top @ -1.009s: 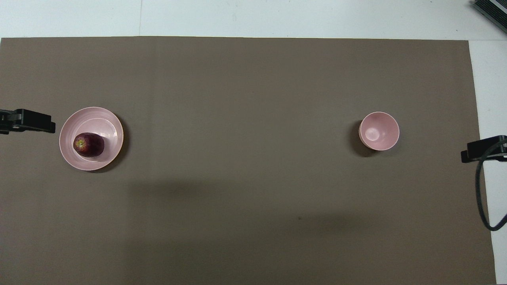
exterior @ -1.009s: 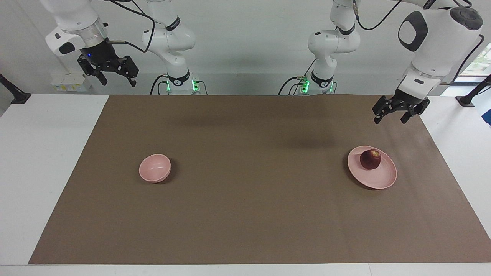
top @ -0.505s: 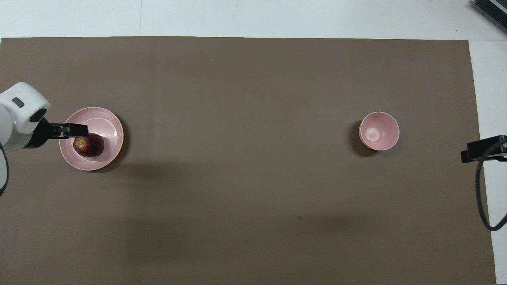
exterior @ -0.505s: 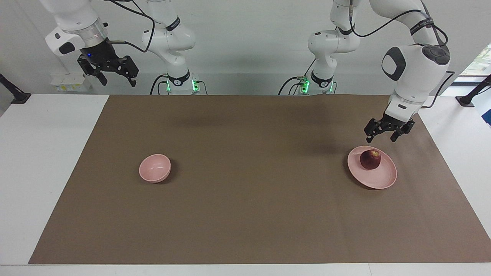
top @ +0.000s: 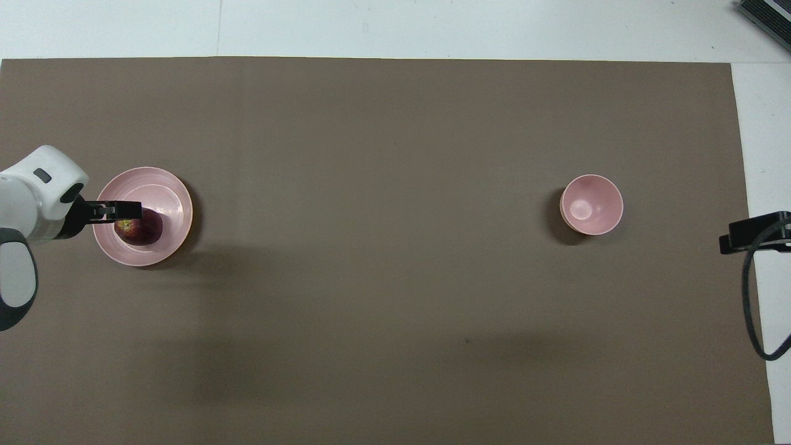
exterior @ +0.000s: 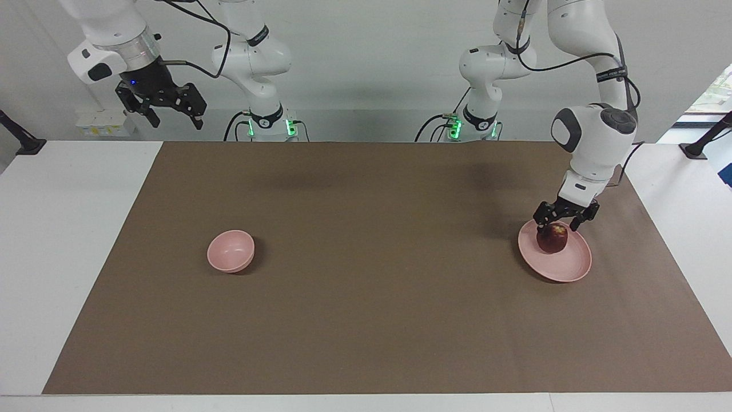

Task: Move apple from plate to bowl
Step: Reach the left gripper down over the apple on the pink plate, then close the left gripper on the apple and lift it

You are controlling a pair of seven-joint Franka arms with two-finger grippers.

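On the plate [exterior: 563, 268] at the left arm's end of the table sits the apple [exterior: 552, 238], toward the plate's edge nearer the robots. The left gripper [exterior: 556, 225] hangs right over it, its fingers [exterior: 540, 218] spread apart and straddling the top of the fruit. The facing view does not settle whether the tips already touch the skin; they reach down to about the apple's crown. From overhead the gripper's black body covers part of the apple [top: 143, 228], so only its farther-out portion shows, and the black gripper crosses the plate's [top: 168, 191] rim at the outer side. The left gripper [top: 126, 211] there shows only as one dark bar, so its opening cannot be read from that view.

The bowl [exterior: 230, 250] stands upright toward the right arm's end of the brown mat [exterior: 366, 320], well apart from the plate, with nothing in it [top: 591, 204].

The right gripper [exterior: 170, 117] waits high up off the mat's corner by its own base, jaws apart. Overhead, only a black tip [top: 755, 233] of it pokes in at the frame's edge, with a cable loop [top: 751, 303] below it cut off by the border.
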